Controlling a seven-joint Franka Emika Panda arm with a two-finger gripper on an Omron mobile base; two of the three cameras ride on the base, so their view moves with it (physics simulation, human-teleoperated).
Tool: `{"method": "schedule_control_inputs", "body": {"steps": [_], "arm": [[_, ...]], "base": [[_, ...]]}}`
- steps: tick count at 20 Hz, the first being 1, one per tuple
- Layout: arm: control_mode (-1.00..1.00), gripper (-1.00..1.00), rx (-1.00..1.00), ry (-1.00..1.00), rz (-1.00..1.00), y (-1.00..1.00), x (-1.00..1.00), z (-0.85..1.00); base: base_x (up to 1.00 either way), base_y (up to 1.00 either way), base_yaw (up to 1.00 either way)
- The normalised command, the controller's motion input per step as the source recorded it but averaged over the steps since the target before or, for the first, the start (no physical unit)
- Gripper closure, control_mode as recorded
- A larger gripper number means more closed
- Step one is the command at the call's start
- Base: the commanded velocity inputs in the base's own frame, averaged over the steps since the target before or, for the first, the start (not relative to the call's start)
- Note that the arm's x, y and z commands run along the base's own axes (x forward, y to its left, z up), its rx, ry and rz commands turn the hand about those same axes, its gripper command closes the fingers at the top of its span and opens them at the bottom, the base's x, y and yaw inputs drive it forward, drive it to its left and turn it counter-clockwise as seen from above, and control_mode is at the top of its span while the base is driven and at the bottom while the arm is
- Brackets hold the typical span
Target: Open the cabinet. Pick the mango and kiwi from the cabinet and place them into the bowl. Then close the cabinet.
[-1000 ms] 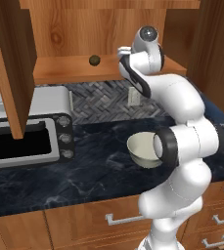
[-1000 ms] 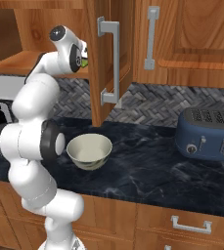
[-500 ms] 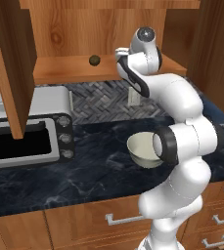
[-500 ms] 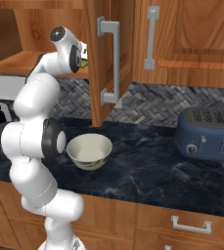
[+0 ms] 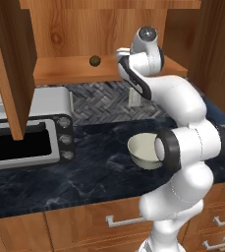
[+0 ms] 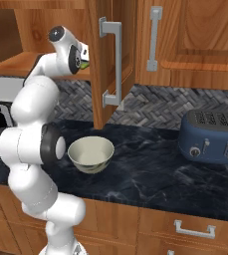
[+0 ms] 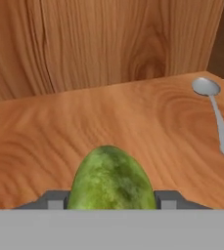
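Now the end effector [image 7: 111,201] pinches the smooth oval green mango [image 7: 111,178] on grainy wooden cabinet [image 7: 108,117] shelving.

Cabinet [image 5: 109,34]: reddish-brown wood with visible grain, satin finish; grey matt metal bar handles. Mango [image 7: 112,179]: green, mottled, matt skin. Spoon [image 7: 216,112]: polished metal. Bowl [image 6: 90,154]: smooth off-white glaze. Counter [image 6: 150,174]: glossy dark veined stone. Toaster [image 6: 212,137]: blue, semi-gloss.
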Motion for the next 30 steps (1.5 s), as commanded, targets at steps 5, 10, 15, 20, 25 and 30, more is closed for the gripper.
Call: {"method": "schedule_control_inputs", "body": {"steps": [5, 10, 15, 20, 25, 30], "arm": [[-1.00, 1.00, 0.01, -0.03, -0.01, 0.00, -0.88, 0.08], [-1.00, 1.00, 0.03, -0.05, -0.03, 0.00, -1.00, 0.04], [-1.00, 1.00, 0.11, -0.01, -0.06, 0.00, -1.00, 0.19], [-1.00, 1.00, 0.15, 0.00, -0.11, 0.00, -1.00, 0.24], [-1.00, 1.00, 0.11, 0.04, -0.13, 0.00, -1.00, 0.10], [-1.00, 1.00, 0.03, 0.17, -0.09, -0.01, -0.55, 0.00]], "base": [[0.00, 0.00, 0.00], [0.00, 0.00, 0.00], [0.00, 0.00, 0.00], [0.00, 0.00, 0.00], [0.00, 0.00, 0.00], [0.00, 0.00, 0.00]]}}
